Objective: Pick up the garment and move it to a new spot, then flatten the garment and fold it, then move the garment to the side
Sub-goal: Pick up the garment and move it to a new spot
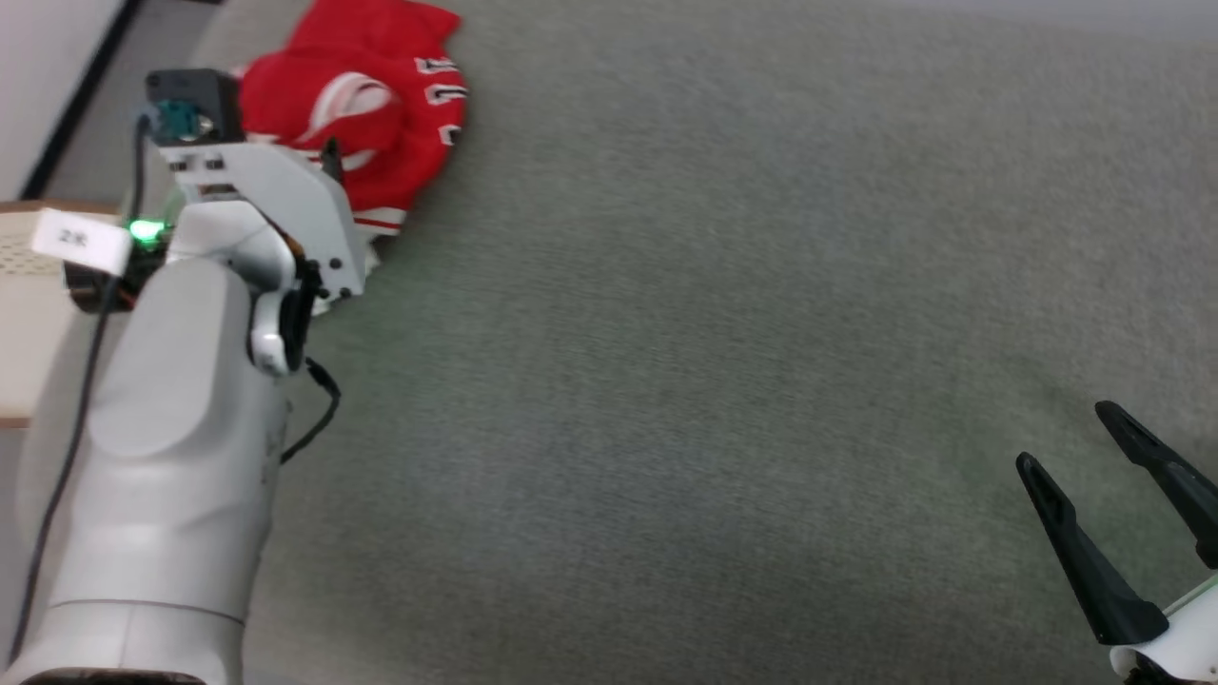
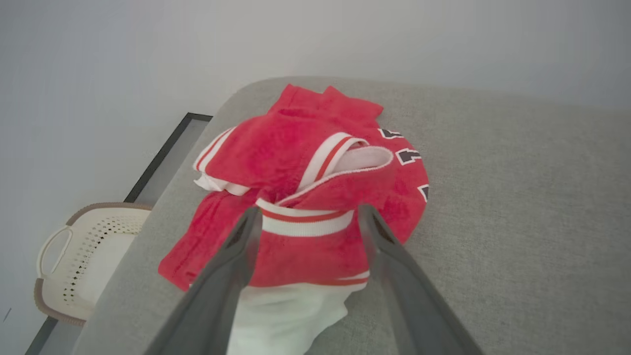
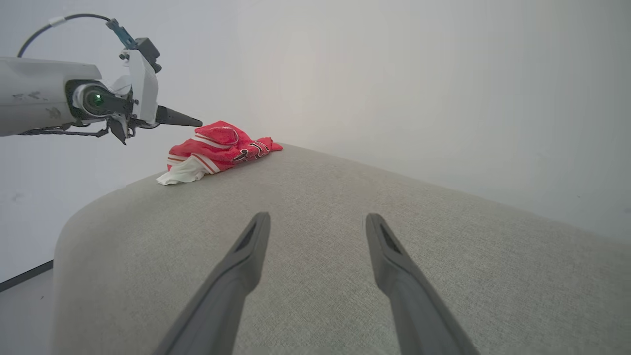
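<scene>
The red garment point(image 1: 371, 105) lies crumpled at the far left corner of the grey cushioned surface point(image 1: 714, 333), with black lettering and striped trim showing. My left gripper point(image 2: 309, 211) is open just above it, its fingers straddling a white-and-red striped band; the garment point(image 2: 296, 162) has a white panel spilling toward me. In the right wrist view the left gripper point(image 3: 194, 122) hovers slightly above the garment point(image 3: 217, 150) without touching it. My right gripper point(image 1: 1064, 436) stands open and empty at the lower right, far from the garment, over bare fabric point(image 3: 316, 217).
A cream perforated basket point(image 2: 84, 256) sits on the floor beyond the surface's left edge, also seen beside my left forearm point(image 1: 29, 314). A pale wall rises behind the surface. The grey surface stretches wide between the two grippers.
</scene>
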Robot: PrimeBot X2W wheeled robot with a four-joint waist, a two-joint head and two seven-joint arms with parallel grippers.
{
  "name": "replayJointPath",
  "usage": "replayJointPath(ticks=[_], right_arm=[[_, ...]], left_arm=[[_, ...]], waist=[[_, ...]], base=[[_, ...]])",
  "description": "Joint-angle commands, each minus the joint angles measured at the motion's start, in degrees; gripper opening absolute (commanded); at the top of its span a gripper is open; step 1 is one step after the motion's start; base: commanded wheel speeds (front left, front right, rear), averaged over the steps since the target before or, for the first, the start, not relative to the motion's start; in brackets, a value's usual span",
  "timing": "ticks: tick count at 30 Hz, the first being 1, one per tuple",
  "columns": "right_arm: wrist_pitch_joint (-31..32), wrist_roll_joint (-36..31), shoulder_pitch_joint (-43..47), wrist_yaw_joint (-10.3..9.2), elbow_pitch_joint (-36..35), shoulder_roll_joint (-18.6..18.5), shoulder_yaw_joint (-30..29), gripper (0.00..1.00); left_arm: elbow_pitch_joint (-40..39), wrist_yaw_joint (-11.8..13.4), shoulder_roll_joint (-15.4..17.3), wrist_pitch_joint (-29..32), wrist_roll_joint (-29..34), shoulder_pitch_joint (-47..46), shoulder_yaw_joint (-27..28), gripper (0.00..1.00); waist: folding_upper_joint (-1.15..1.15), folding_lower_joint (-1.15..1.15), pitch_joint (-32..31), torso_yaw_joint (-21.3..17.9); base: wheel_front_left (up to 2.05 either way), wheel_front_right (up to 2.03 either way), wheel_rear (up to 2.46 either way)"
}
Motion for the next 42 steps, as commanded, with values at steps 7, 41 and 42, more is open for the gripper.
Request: replayJointPath(ticks=[7,41,42], right_arm=[[-0.3,1.0,-0.2,-0.04,-3.4,-2.8,-0.6,1.00],[-0.3,0.9,0.9,-0.04,-7.7,-2.0,-2.3,1.00],[-0.3,0.9,0.8,-0.04,-7.3,-1.6,-2.1,1.00]], left_arm=[[-1.4,2.2,2.7,6.4,-1.7,1.7,1.7,1.00],[-3.9,6.7,4.4,-7.5,-3.0,3.3,4.3,0.00],[-4.0,6.4,4.5,-8.3,-3.2,3.1,4.5,0.00]], waist=[[0.00,0.00,7.7,-7.0],[0.00,0.00,4.7,-8.3],[0.00,0.00,3.9,-8.1]], base=[[0.00,0.00,0.00],[0.00,0.00,0.00],[0.00,0.00,0.00]])
